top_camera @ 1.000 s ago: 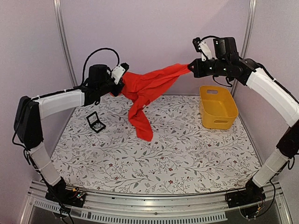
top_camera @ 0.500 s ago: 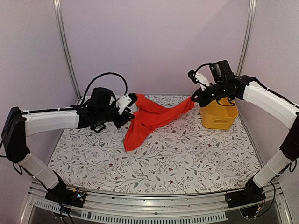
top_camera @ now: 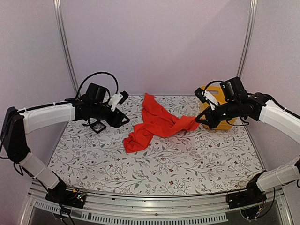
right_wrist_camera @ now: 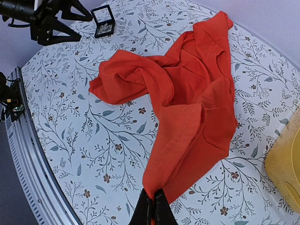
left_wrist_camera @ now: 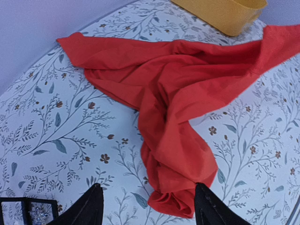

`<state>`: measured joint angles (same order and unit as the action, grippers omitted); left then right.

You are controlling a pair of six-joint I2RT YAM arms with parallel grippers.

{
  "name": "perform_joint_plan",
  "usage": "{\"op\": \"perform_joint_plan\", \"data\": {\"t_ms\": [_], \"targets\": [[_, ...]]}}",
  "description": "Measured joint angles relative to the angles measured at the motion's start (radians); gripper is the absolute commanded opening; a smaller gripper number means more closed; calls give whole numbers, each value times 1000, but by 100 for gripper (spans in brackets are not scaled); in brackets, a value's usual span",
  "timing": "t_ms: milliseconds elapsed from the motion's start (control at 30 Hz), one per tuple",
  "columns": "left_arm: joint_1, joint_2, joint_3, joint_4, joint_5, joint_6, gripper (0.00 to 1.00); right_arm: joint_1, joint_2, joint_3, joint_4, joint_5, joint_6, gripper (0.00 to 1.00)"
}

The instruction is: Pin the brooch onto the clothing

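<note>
We see the counter (top_camera: pixel 187 164) carrying the clothing (top_camera: pixel 157 123), bunched in a rope. One limb runs from far-middle toward the L fingers, the other stretches R. The yellow basket (left_wrist_camera: pixel 225 14) sits at the far-R corner, behind the R arm. R fingers (right_wrist_camera: pixel 152 206) are clamped on the shirt's edge. L fingers (top_camera: pixel 124 120) are spread wide and empty by the shirt's near-L tail. The black box (top_camera: pixel 97 125) lies just L of them toward the L edge, w/ the brooch (left_wrist_camera: pixel 37 214) inside. We judge the L arm nearer, w/ nothing btw.

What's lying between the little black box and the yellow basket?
The crumpled red T-shirt lies between them, plain in the top view.
</note>
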<state>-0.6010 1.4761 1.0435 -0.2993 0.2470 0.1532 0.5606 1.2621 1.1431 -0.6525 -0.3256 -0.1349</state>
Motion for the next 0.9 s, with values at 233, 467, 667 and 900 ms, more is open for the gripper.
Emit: {"op": "perform_joint_plan", "data": {"t_ms": [233, 467, 667, 900], "targets": [[108, 280, 141, 1, -15, -49, 50, 0, 11, -11, 35, 1, 29, 0], [100, 406, 161, -62, 92, -99, 51, 0, 31, -12, 49, 1, 34, 0], [97, 512, 227, -66, 172, -168, 40, 0, 40, -38, 55, 2, 34, 0], [37, 495, 235, -85, 183, -188, 31, 0, 54, -43, 56, 1, 35, 0]]}}
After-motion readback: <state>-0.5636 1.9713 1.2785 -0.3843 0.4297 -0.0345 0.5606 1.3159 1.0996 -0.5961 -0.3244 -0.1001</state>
